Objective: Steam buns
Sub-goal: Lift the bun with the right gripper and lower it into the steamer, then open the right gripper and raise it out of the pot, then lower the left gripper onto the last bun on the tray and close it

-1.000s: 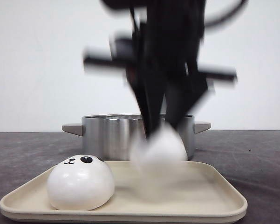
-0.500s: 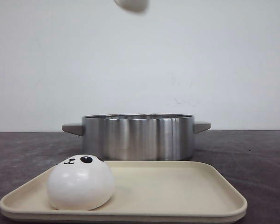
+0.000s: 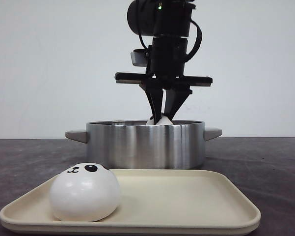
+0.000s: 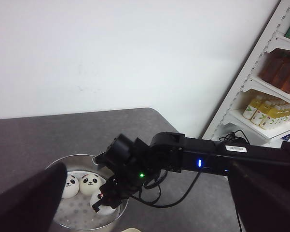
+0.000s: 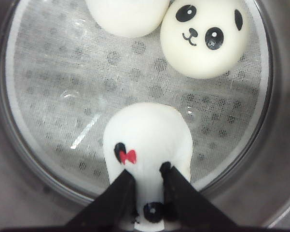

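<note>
My right gripper (image 3: 162, 117) hangs over the steel pot (image 3: 137, 147), shut on a white panda bun (image 5: 147, 140) with a red bow, holding it at the pot's rim above the perforated liner. Two more buns (image 5: 205, 36) (image 5: 128, 14) lie inside the pot on the far side; they also show in the left wrist view (image 4: 90, 181). A fourth bun (image 3: 85, 191) sits at the left of the beige tray (image 3: 196, 196). My left gripper (image 4: 147, 193) is high above the table, its dark fingers (image 4: 24, 198) wide apart and empty. It is out of the front view.
The pot stands just behind the tray and has a handle on each side (image 3: 76, 134). The right arm (image 4: 207, 157) with its cable stretches over the dark table. A white shelf with bottles (image 4: 270, 108) stands off to one side.
The right gripper lifted a bun off the tray, rose out of the top of the front view, and has come down over the pot with the bun still in it.
</note>
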Action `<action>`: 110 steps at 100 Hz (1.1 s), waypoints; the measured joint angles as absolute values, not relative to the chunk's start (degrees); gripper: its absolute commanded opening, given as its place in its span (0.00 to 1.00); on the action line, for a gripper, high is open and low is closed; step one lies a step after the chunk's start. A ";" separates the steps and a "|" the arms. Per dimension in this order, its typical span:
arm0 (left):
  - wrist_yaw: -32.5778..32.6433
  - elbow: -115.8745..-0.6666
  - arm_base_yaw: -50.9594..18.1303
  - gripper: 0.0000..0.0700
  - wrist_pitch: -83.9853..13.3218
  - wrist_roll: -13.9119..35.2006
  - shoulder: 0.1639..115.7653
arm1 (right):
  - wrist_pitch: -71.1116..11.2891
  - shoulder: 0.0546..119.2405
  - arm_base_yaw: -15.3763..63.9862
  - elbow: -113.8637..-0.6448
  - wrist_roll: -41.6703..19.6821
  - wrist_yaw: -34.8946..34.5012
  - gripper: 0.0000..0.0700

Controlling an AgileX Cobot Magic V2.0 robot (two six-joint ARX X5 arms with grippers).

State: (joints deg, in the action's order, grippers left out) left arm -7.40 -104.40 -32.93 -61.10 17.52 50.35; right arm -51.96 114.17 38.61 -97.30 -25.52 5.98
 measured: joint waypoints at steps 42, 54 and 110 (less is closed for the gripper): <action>-7.40 -104.40 -32.93 0.95 -61.14 17.52 50.35 | -52.47 114.30 38.06 -97.30 -25.96 7.33 0.63; -7.40 -104.40 -32.93 0.95 -61.21 17.52 50.35 | -52.47 114.30 38.06 -97.30 -25.96 7.31 0.64; -5.72 -102.67 -32.93 0.95 -70.85 17.30 52.18 | -51.11 104.86 39.99 -104.71 -21.54 11.25 0.01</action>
